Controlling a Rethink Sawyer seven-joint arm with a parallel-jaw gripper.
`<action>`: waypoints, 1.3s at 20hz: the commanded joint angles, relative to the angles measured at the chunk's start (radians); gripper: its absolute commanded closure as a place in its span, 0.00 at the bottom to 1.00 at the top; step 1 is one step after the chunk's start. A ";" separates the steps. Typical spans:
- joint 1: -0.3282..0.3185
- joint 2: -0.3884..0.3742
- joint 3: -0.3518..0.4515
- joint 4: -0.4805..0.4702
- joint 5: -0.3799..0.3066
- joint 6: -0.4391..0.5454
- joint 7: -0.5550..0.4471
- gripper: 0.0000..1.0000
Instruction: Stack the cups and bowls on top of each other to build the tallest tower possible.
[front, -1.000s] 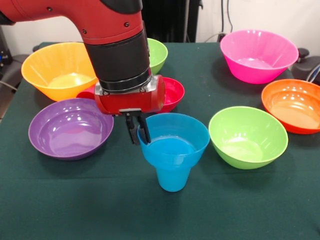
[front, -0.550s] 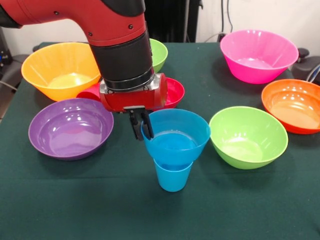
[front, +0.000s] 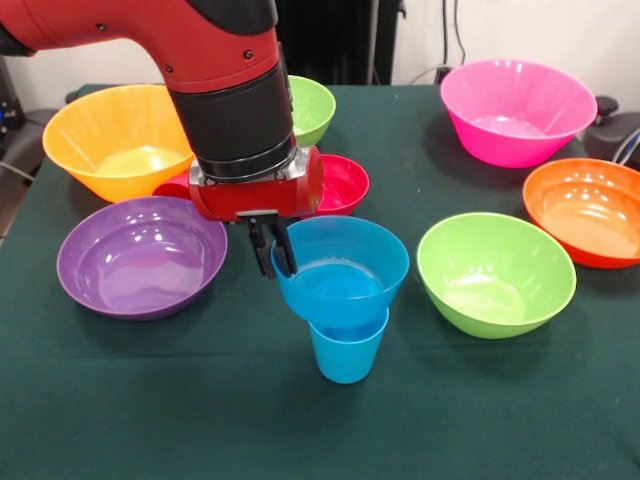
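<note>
In the front view my gripper (front: 272, 250) is shut on the left rim of the small blue bowl (front: 340, 272), one finger inside and one outside. The bowl hangs slightly tilted, its bottom resting in the mouth of the upright sky-blue cup (front: 345, 352) near the table's front middle. Just behind the gripper's housing lies a small red bowl (front: 343, 183). A red shape (front: 172, 188) pokes out left of the housing; I cannot tell what it is.
A purple bowl (front: 140, 255) and a yellow-orange bowl (front: 115, 140) stand at the left. One lime green bowl (front: 495, 275) sits right of the cup, another (front: 315, 105) behind the arm. Pink (front: 515, 110) and orange (front: 590, 210) bowls stand at the right.
The blue bowl, seated deep over the cup before, has been raised so more of the cup shows. Gripper and bowl swung right, then back left.
</note>
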 joint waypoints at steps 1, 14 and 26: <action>0.009 0.013 0.014 0.005 -0.062 0.017 -0.275 1.00; 0.039 0.031 0.011 -0.045 -0.054 0.039 -0.248 1.00; 0.055 0.035 0.006 -0.061 -0.057 0.039 -0.242 1.00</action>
